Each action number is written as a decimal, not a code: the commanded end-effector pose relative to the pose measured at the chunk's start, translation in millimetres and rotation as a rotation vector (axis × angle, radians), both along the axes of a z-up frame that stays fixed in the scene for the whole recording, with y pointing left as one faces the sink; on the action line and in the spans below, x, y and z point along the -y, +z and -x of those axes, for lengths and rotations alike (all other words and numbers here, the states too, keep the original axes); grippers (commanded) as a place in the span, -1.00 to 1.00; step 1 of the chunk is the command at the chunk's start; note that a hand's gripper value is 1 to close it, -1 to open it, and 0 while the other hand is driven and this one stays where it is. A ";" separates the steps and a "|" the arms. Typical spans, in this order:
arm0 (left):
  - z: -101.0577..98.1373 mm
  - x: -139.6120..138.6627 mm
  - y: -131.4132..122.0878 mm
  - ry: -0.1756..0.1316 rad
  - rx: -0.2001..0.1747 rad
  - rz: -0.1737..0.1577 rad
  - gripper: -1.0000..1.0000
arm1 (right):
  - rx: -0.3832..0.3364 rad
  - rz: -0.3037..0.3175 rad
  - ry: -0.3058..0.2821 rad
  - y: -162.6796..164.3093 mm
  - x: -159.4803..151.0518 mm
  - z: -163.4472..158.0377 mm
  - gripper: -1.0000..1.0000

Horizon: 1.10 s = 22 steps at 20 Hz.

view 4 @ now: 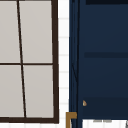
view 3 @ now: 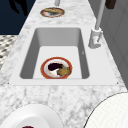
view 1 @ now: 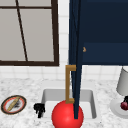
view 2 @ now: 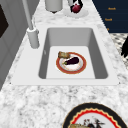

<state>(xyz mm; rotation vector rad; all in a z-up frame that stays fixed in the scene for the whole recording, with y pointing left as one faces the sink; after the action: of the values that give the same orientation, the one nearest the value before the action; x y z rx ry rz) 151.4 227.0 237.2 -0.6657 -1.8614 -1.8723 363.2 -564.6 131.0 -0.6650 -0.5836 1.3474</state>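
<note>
The left robot hand [view 1: 39, 109] hung at the front left corner of the sink [view 2: 100, 57], fingers slack and pointing down, with nothing in them. In the right side view it floated just off the front edge of the counter [view 1: 20, 87]. Nearest to it, on its outer side, a patterned plate [view 1: 3, 106] lay on the counter with a long tan piece of food [view 1: 12, 103] on it. On its inner side, down in the basin, a red-rimmed plate [view 2: 82, 68] carried a dark eggplant [view 2: 72, 60] and a piece of bread [view 2: 63, 54] touching it. A large red ball [view 1: 67, 116] showed close beside the hand in the front view, low before the sink. Above the ball a navy cabinet door [view 1: 76, 50] stood open, edge on, with its brass handle [view 1: 68, 83] facing the hand. Farther back stood the faucet [view 2: 32, 35], and behind it the window [view 1: 27, 32].

The right robot hand [view 2: 78, 2] was well apart from the left one, at the other end of the counter, right over a dark red fruit [view 2: 75, 8] on a white plate [view 1: 116, 110]. I could not tell whether its fingers were closed on the fruit. Just behind it stood a grey canister [view 1: 123, 82].
</note>
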 end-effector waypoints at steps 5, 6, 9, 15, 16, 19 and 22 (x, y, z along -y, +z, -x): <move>0.0 0.0 0.0 0.000 0.000 0.000 0.00 | 0.044 0.039 -0.004 22.5 0.3 -9.0 1.00; 0.0 0.0 0.0 0.000 0.000 0.000 0.00 | 0.059 0.040 0.004 26.4 0.2 -7.7 1.00; 0.0 0.0 0.0 0.000 0.000 0.000 0.00 | 0.051 0.033 0.004 37.7 -5.6 -3.8 1.00; 0.0 0.0 0.0 0.000 0.000 0.000 0.00 | 0.034 0.036 -0.011 76.4 -22.5 -3.5 1.00; 0.0 0.0 0.0 0.000 0.000 0.000 0.00 | 0.027 0.035 -0.011 82.7 -24.3 -3.3 1.00; 0.0 0.0 0.0 0.000 0.000 0.000 0.00 | 0.024 0.030 -0.011 100.8 -27.0 -3.0 1.00; 0.0 0.0 0.0 0.000 0.000 0.000 0.00 | 0.023 0.027 -0.003 118.8 -28.8 -2.9 1.00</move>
<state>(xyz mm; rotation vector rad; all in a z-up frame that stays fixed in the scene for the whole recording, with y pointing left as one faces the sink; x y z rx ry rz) 151.4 227.0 237.2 -0.6657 -1.8614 -1.8723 366.1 -536.1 232.0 -0.7093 -0.5794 1.3415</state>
